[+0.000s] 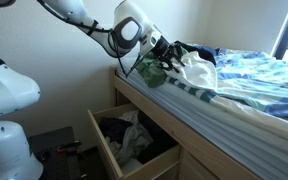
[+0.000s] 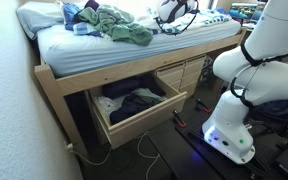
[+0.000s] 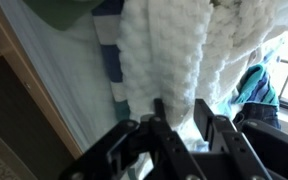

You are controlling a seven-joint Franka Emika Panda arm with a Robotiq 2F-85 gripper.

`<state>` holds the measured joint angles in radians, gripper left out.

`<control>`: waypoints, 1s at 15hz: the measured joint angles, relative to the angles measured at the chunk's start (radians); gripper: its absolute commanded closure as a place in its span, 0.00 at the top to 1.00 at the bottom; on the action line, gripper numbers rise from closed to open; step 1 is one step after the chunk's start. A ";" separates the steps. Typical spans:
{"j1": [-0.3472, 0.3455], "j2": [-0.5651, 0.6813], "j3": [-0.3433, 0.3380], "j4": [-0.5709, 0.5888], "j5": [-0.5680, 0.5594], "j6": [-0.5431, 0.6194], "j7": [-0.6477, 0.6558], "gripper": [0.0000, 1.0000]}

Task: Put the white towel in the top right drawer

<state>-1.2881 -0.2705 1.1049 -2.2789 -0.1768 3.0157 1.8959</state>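
The white towel [image 3: 164, 50], thick and knobbly, lies bunched on the bed and hangs down between my fingers [image 3: 206, 115]. My gripper [image 3: 181, 106] reaches in from the bottom of the wrist view, its jaws narrowed onto a fold of the cloth. In the first exterior view the gripper [image 1: 170, 50] [image 2: 174, 14] is at the mattress edge, on the towel [image 1: 196, 68]. Below the bed the large left drawer [image 1: 102, 140] [image 2: 149, 118] stands pulled out, with dark and pale clothes inside.
A green garment [image 1: 149, 68] [image 2: 129, 33] lies beside the towel on the blue-and-white bedsheet [image 1: 254, 72] [image 2: 74, 42]. Smaller closed drawers [image 2: 181, 72] sit beside the open one. The robot base [image 2: 234, 135] stands on a black table close by. A white wall [image 1: 44, 50] rises behind the arm.
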 measured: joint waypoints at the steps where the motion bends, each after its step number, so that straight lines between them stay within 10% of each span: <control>1: -0.017 0.000 0.017 0.003 0.000 0.000 0.000 0.01; 8: -0.019 -0.033 0.031 0.025 0.004 -0.078 -0.002 0.01; 15: 0.239 -0.197 -0.220 0.027 0.011 -0.221 -0.005 0.01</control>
<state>-1.0494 -0.4679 0.8852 -2.2522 -0.1662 2.7946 1.8907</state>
